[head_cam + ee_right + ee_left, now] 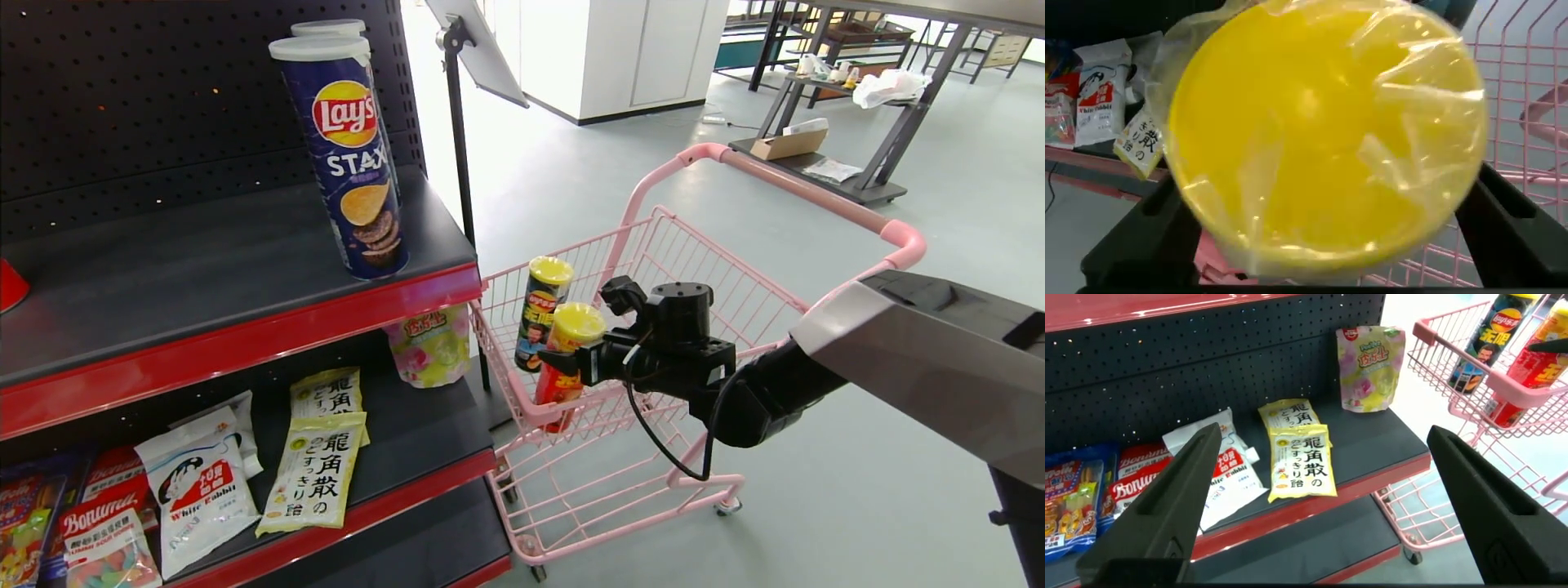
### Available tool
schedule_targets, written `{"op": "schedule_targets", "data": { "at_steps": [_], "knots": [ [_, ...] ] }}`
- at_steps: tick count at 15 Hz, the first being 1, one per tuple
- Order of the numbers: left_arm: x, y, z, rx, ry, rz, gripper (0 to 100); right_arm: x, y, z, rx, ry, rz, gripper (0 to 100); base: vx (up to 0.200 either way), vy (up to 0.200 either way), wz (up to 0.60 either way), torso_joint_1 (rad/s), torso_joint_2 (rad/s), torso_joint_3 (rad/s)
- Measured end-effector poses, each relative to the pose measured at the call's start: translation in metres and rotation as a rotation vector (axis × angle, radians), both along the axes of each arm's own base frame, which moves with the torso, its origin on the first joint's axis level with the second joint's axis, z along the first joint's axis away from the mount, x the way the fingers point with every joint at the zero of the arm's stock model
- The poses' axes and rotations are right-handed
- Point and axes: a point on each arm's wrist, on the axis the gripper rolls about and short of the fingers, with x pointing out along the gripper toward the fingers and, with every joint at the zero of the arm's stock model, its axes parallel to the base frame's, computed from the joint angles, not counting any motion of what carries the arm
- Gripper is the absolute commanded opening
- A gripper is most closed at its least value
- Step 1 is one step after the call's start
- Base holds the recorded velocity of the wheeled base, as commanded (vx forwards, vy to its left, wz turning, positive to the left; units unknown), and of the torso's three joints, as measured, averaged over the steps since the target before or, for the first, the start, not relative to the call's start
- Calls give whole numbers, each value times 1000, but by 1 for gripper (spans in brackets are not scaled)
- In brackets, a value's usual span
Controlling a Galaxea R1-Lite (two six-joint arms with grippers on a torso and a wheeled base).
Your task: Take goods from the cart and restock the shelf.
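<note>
In the head view a pink cart [735, 278] stands to the right of the shelf [245, 327]. Two yellow-lidded chip cans stand in it: a dark can [543, 306] and a red can [571, 335]. My right gripper [563, 367] is open around the red can just below its lid, at the cart's corner nearest the shelf. The right wrist view looks straight down on that can's yellow lid [1323, 135], with a black finger on either side. My left gripper [1327, 506] is open and holds nothing, in front of the lower shelf; both cans [1527, 367] appear beyond it.
Two tall blue chip cans [351, 155] stand at the upper shelf's right end. Candy bags [314, 465] lie on the lower shelf [1315, 514], and a pink-green pouch [429, 347] leans at its right end. A black stand pole [461, 163] rises between shelf and cart.
</note>
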Motion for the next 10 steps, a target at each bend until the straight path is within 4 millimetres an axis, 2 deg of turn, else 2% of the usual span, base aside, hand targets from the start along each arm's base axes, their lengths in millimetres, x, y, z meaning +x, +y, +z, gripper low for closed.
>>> {"op": "schedule_targets", "data": {
  "at_steps": [1, 7, 10],
  "knots": [
    [0, 0, 0, 0, 0, 0, 100, 1, 2, -3, 2, 2, 2, 0, 0, 0, 0, 0, 0, 0],
    [0, 0, 0, 0, 0, 0, 100, 1, 6, -7, 10, 19, -15, 0, 0, 0, 0, 0, 0, 0],
    [0, 0, 0, 0, 0, 0, 100, -6, 2, 5, 6, 6, -23, 0, 0, 0, 0, 0, 0, 0]
  ]
}}
